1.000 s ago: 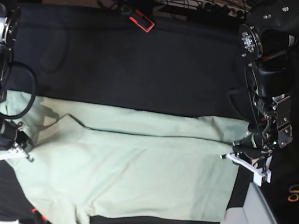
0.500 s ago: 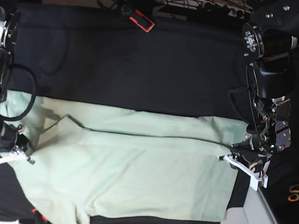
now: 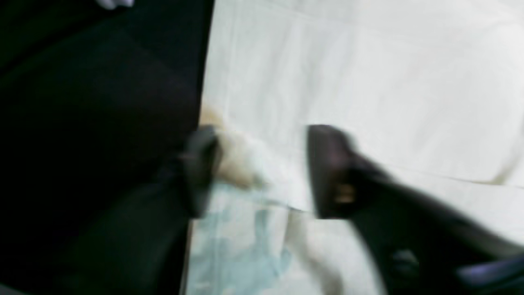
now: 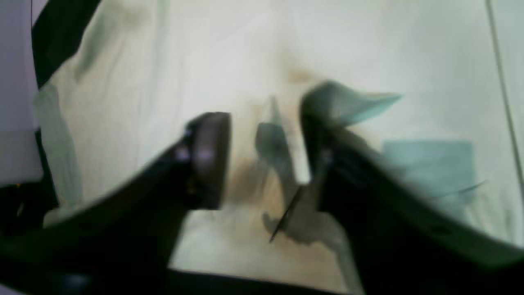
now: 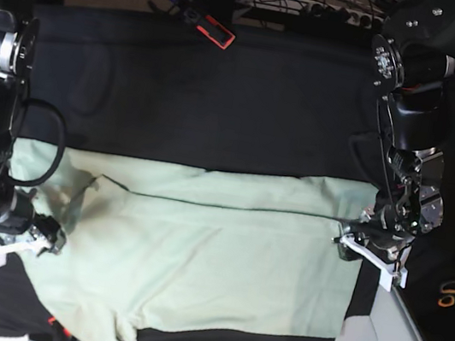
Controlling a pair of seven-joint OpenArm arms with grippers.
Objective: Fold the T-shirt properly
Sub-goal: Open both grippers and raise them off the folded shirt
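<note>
Basically, T-shirt (image 5: 196, 256) lies spread on black table cover (image 5: 204, 98), pale mint, long axis running across base view, occupying the near half of the cover. Top part is folded over, w/ a dark fold line crossing the shirt horizontally. One sleeve sticks out at bottom near the front edge.

Left gripper (image 5: 373, 250) sits at shirt's edge on base view's right side. Left wrist cam, blurry: fingers (image 3: 327, 172) apart w/ a clear gap, one over the black cover right at the cloth border, other over the shirt. Fabric edge runs between them, a bit bunched, but not pinched as far as visible — jaws look released.

Right gripper (image 5: 23, 233) is at the opposite end, base view's left, over shirt's sleeve/shoulder area. Right wrist cam, also blurred: fingers (image 4: 208, 155) spread, small raised wrinkle of cloth standing betw. them, not clamped. Reads as let go.

Red-black tool (image 5: 213, 30) lies at far edge of cover, well apart from shirt. Scissors w/ yellow handles (image 5: 453, 295) sit off to base view's right, beyond left arm.
</note>
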